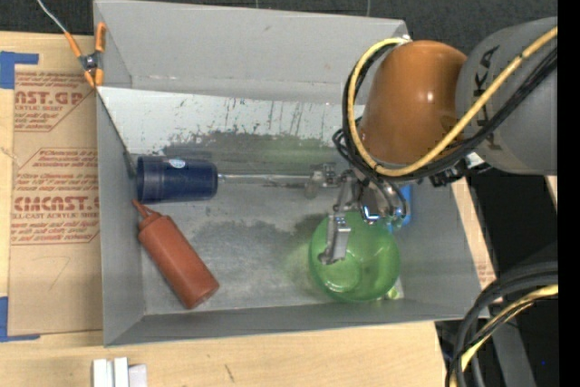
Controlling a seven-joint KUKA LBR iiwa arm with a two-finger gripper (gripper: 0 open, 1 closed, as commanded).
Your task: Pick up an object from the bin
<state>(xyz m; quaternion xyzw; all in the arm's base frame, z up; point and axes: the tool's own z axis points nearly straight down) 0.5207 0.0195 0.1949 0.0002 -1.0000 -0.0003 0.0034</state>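
Note:
My gripper (337,249) hangs low in the bin's near right corner, right over a translucent green round vessel (358,272). It reaches onto the vessel's left rim. The orange cover on the wrist hides the gripper's upper part. A small blue thing (404,206) peeks out just right of the gripper, mostly hidden by the arm.
A dark blue cylinder (176,179) lies on its side by the left wall. A thin metal rod (267,179) runs from it toward the gripper. A red-brown squeeze bottle (177,260) lies slantwise in the near left corner. Bare floor separates the bottle from the green vessel.

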